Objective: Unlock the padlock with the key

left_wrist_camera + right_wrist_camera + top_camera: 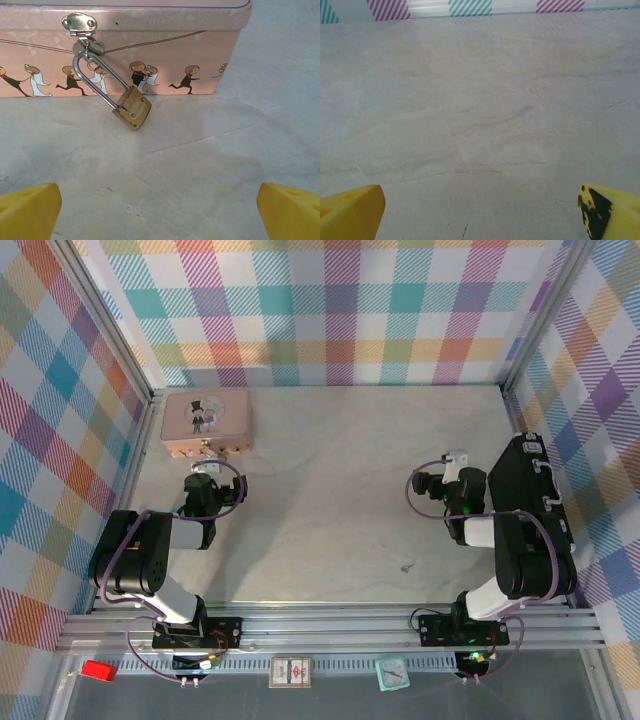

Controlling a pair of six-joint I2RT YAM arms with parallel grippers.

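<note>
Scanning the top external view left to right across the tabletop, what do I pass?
pink tin → key → right gripper → black case by the right wall.

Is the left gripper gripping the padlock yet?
No, the padlock hangs on the pink tin's latch, ahead of the open left gripper.

top: overhead, downward | wrists: low, close, forward | top+left share: tin (207, 420)
</note>
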